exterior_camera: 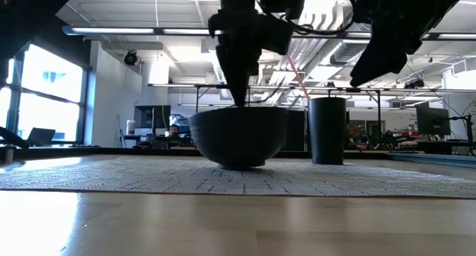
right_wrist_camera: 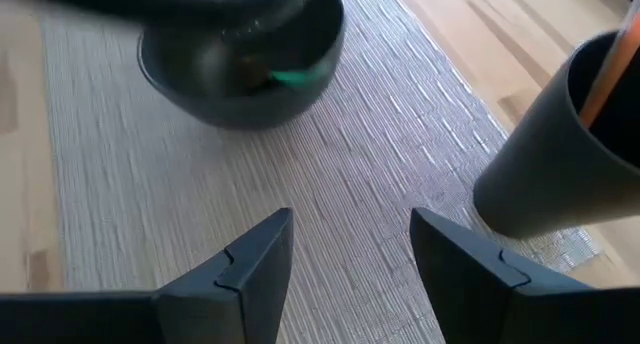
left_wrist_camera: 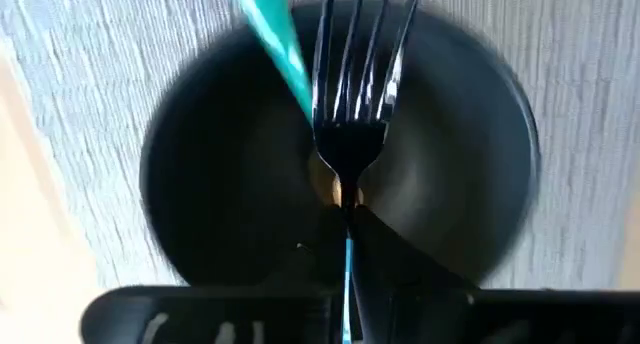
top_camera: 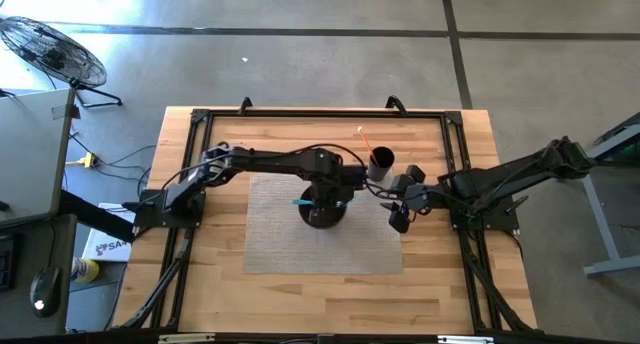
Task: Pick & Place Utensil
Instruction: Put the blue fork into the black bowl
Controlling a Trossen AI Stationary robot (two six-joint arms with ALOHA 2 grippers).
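Note:
My left gripper (left_wrist_camera: 345, 216) hangs over the black bowl (top_camera: 325, 220) at the middle of the woven mat (top_camera: 270, 234) and is shut on a black fork (left_wrist_camera: 352, 94). The tines point to the right over the bowl (left_wrist_camera: 450, 184). A teal-handled utensil (left_wrist_camera: 270, 34) leans in the bowl, with its handle over the rim (top_camera: 303, 200). My right gripper (right_wrist_camera: 350, 234) is open and empty above the mat's right edge (top_camera: 400, 219), between the bowl and a black cup (top_camera: 380, 166). My left gripper pinches the fork between its two fingers at the handle just behind the neck (left_wrist_camera: 347, 184), coming from above and pointing down, the fingers across the fork. The fork lies about level between the fingertips, above the bowl.
The black cup (right_wrist_camera: 550, 154) stands on the mat at its far right corner and holds a thin orange utensil (top_camera: 365, 139) that leans out of it. A black frame borders the table (top_camera: 200, 119). Bare mat (right_wrist_camera: 150, 204) lies near and left of the bowl.

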